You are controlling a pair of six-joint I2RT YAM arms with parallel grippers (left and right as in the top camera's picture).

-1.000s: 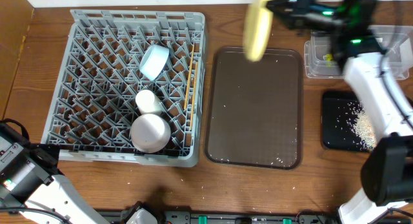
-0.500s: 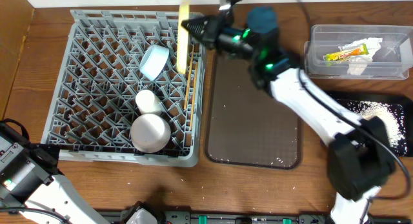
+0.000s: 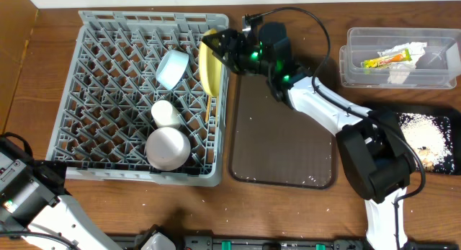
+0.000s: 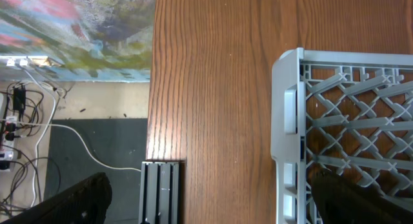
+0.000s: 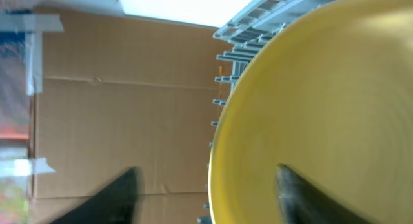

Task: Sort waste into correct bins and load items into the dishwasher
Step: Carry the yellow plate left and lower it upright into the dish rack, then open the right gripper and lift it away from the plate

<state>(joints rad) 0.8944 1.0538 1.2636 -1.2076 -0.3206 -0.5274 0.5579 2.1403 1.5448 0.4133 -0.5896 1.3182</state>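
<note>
The yellow plate [image 3: 209, 66] stands on edge among the pegs at the far right side of the grey dish rack [image 3: 108, 34], and it fills the right wrist view [image 5: 322, 101]. My right gripper [image 3: 222, 44] is open, its fingers astride the plate's rim [image 5: 210, 198]. A light-blue cup [image 3: 173, 68], a cream cup [image 3: 166, 113], a pale bowl [image 3: 168, 147] and chopsticks [image 3: 211, 99] are in the rack. The clear tub [image 3: 360, 70] holds the napkin [image 3: 398, 76] and wrapper [image 3: 385, 60]. Crumbs [image 3: 421, 138] lie in the black bin [image 3: 374, 127]. My left gripper [image 4: 213, 204] is open over bare table beside the rack's corner [image 4: 290, 121].
A dark-brown serving tray [image 3: 283, 120] with a few crumbs lies between the rack and the bins, under my right arm. The left arm's base [image 3: 21, 189] sits at the table's near left corner. The table edge and floor cables show in the left wrist view.
My right arm swung the yellow plate left from above the tray's far edge into the rack. Its jaws have opened and the plate now stands among the pegs. The left arm has not moved.
</note>
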